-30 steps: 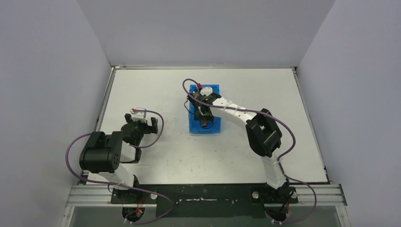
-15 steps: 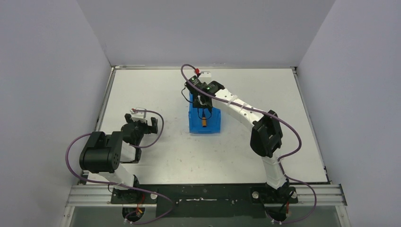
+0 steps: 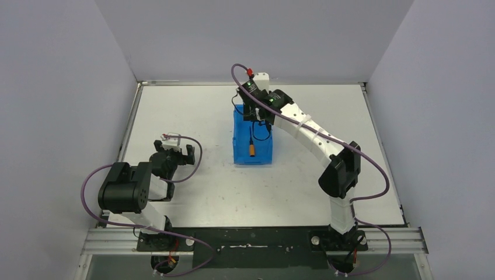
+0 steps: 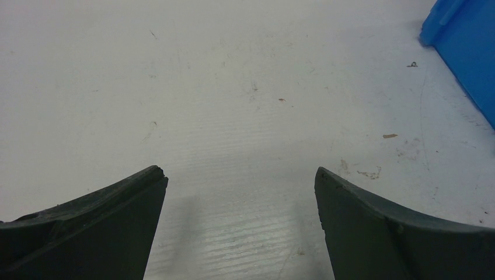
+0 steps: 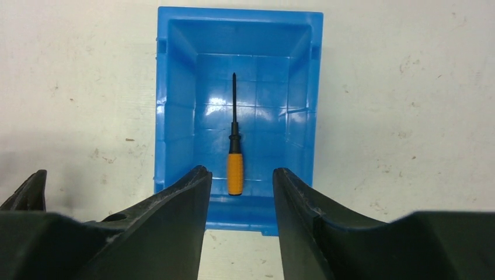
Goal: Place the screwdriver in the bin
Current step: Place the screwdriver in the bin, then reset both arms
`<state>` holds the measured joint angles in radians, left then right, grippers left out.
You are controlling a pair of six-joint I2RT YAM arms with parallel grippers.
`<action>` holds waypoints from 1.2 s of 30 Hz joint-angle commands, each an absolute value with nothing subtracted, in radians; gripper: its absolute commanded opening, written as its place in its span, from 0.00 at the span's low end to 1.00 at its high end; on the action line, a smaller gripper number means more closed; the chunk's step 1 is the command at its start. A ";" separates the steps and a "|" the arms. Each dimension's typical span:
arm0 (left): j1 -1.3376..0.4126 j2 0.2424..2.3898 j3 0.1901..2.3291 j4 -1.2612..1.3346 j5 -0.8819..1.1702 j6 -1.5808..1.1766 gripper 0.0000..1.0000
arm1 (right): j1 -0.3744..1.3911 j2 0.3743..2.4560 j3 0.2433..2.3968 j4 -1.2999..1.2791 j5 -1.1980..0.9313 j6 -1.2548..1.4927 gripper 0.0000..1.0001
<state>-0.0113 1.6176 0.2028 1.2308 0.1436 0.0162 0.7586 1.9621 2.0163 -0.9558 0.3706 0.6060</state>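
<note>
The screwdriver (image 5: 234, 157), orange handle and slim dark shaft, lies flat on the floor of the blue bin (image 5: 175, 87). In the top view the screwdriver (image 3: 251, 146) lies inside the bin (image 3: 240, 154) at the table's middle. My right gripper (image 5: 240, 172) is open and empty, high above the bin's far end; in the top view it (image 3: 257, 114) hangs over the bin's far rim. My left gripper (image 4: 239, 175) is open and empty just above the table; in the top view it (image 3: 175, 149) is well left of the bin.
The white table (image 3: 192, 192) has small scuffs and specks (image 4: 389, 136). Grey walls (image 3: 58, 87) close in the left, back and right sides. A corner of the bin (image 4: 467, 46) shows at the left wrist view's upper right.
My right gripper rose and drew back towards the far wall, leaving the screwdriver lying in the bin. The left arm has not moved.
</note>
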 commanded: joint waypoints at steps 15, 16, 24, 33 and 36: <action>-0.005 1.619 0.222 1.291 0.161 0.023 0.97 | 0.506 1.728 1.806 -0.847 0.224 0.354 1.00; -0.005 1.619 0.221 1.291 0.161 0.022 0.97 | 0.480 1.716 1.790 -0.843 0.205 0.340 1.00; -0.005 1.621 0.222 1.295 0.168 0.018 0.97 | 0.244 1.594 1.636 -0.786 0.052 0.223 1.00; -0.005 1.622 0.222 1.297 0.170 0.016 0.97 | 0.032 1.523 1.524 -0.748 -0.022 0.106 1.00; -0.005 1.622 0.223 1.296 0.170 0.016 0.97 | 0.003 1.498 1.491 -0.725 -0.043 0.099 1.00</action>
<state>-0.0113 1.6180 0.2028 1.2312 0.1543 0.0151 0.0292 1.5612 1.5215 -0.7879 0.0101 0.1478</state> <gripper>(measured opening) 0.971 0.999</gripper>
